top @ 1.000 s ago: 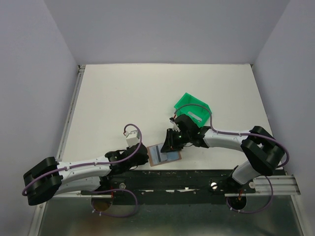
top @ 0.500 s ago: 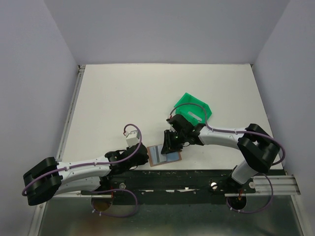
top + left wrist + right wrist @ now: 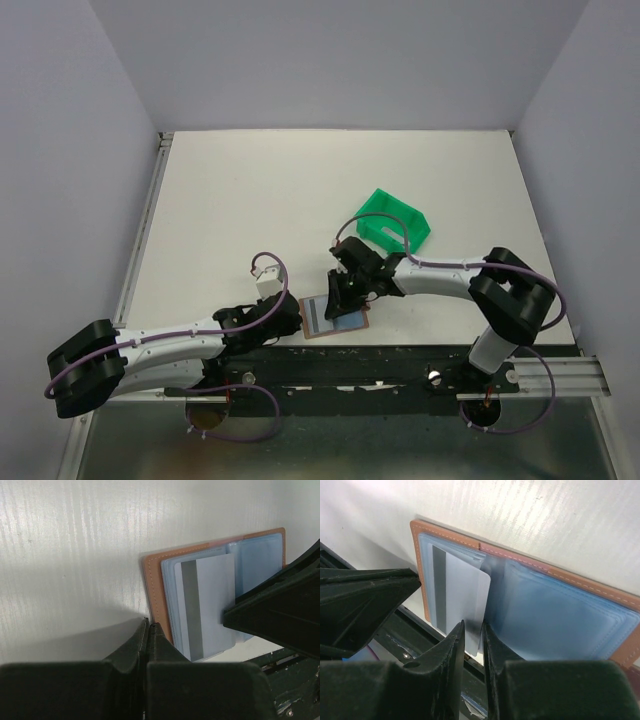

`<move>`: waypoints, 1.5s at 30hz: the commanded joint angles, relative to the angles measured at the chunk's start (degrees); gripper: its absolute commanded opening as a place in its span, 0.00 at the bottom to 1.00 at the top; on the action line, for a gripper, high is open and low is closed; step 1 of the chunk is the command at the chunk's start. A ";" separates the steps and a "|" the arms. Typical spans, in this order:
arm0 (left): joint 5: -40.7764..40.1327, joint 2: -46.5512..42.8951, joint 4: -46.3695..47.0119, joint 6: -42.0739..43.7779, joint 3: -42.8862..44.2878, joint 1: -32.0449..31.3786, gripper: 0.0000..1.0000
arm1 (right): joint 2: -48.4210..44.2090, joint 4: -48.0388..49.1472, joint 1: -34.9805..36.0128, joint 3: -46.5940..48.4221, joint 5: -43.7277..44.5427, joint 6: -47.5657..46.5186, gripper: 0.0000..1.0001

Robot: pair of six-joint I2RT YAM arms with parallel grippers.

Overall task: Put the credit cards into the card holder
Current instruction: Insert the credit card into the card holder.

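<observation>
The right jaws stand narrow, with the right-hand edge of a credit card (image 3: 457,592) in the slot between them; they are not yet clamped on it. The left jaws are pressed together with no gap showing, their tips on the stitched edge of the card holder (image 3: 545,564). Whether they pinch the leather or only pin it down, I cannot tell.

The card holder lies open and flat right at the near edge of the worktop (image 3: 260,200), about midway along it, clear sleeves (image 3: 555,615) facing up. The card, grey with a dark stripe, lies over the left-hand sleeves, within the holder's outline. How far it is seated in a pocket, if at all, is hard to read. The green bin (image 3: 395,222) sits well apart, further back and to the right.

The likely faults:
- The card's leading edge could ride on top of the sleeve mouth instead of entering it, and slide across the plastic.
- A push against that resistance could shove the whole holder, or fold it, if the left jaws only rest on it.
- Too steep an angle could bow the card or buckle the sleeve.
</observation>
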 commanded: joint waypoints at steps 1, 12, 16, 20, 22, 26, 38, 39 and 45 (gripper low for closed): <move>1.15 0.20 -0.89 0.52 -0.54 -0.36 0.00 | 1.24 4.15 0.73 0.79 -2.56 -0.05 0.28; 1.15 -0.68 -1.15 0.17 -1.33 -0.36 0.00 | -3.68 -3.65 0.64 1.30 5.25 -2.86 0.40; 1.15 -0.86 -1.24 -0.01 -1.42 -0.36 0.00 | -3.50 -5.86 0.56 1.84 6.58 -3.04 0.41; 1.15 -0.85 -1.15 -0.10 -1.51 -0.36 0.00 | -2.72 -5.07 0.73 2.01 5.79 -2.69 0.39; 1.15 -0.85 -1.15 -0.10 -1.42 -0.36 0.00 | -2.36 -4.46 0.64 2.10 5.35 -2.68 0.35; 1.15 -0.94 -1.33 -0.10 -1.51 -0.36 0.00 | -1.75 -3.22 0.64 2.10 4.56 -2.51 0.30; 1.24 -0.86 -0.98 -0.10 -1.60 -0.36 0.00 | 1.77 -0.94 0.64 2.98 1.75 -2.25 0.29; 1.15 -0.77 -1.06 -0.10 -1.60 -0.36 0.00 | 1.94 -0.68 0.64 2.98 1.31 -2.16 0.29; 1.33 -0.50 -0.80 -0.01 -1.51 -0.28 0.00 | 2.38 2.57 0.64 2.36 -1.33 -1.81 0.29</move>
